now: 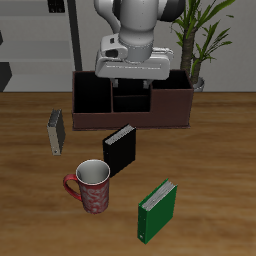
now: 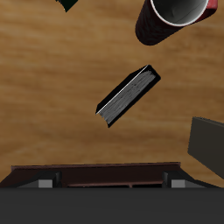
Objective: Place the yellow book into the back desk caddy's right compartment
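three books: yellow book (image 1: 56, 130) at 9 o'clock of black book (image 1: 120, 150)
jaws: open
approach: descend centred over its spine, clear of mug (image 1: 90, 187)

The wooden table (image 1: 215, 150) carries the back desk caddy (image 1: 170, 108) at upper centre, the yellow book (image 1: 56, 131) at left, a black book (image 1: 120, 150) mid-frame, a red mug (image 1: 90, 187) and a green book (image 1: 157, 211) below.

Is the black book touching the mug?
Apart. The exterior view shows the mug's rim overlapping the black book's corner; the wrist view shows a gap of bare wood between book and mug.
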### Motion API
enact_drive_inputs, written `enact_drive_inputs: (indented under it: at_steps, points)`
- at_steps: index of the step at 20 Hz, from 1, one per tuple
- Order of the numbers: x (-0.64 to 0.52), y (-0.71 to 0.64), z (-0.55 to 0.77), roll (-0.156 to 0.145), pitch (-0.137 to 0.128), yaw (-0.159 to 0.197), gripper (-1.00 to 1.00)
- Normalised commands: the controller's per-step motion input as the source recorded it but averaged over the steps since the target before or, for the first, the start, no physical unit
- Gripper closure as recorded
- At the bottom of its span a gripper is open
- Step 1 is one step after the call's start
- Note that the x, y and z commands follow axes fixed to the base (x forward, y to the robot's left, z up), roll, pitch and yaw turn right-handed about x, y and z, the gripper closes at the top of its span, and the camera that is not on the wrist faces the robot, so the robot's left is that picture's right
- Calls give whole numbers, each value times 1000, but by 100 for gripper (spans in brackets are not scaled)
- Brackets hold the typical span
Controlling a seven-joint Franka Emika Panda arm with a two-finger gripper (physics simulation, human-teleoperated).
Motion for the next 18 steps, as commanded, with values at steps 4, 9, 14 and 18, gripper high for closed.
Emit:
enact_drive_inputs:
  at_steps: [4,9,14,18]
  points:
    - [7,15,-57,6,4,-10,-100]
    - [74,-286,-136,70,-7,-31,-100]
    - [-3,-537,-203,45,-58,84,-100]
    - [-22,-478,-132,27,-16,70,-100]
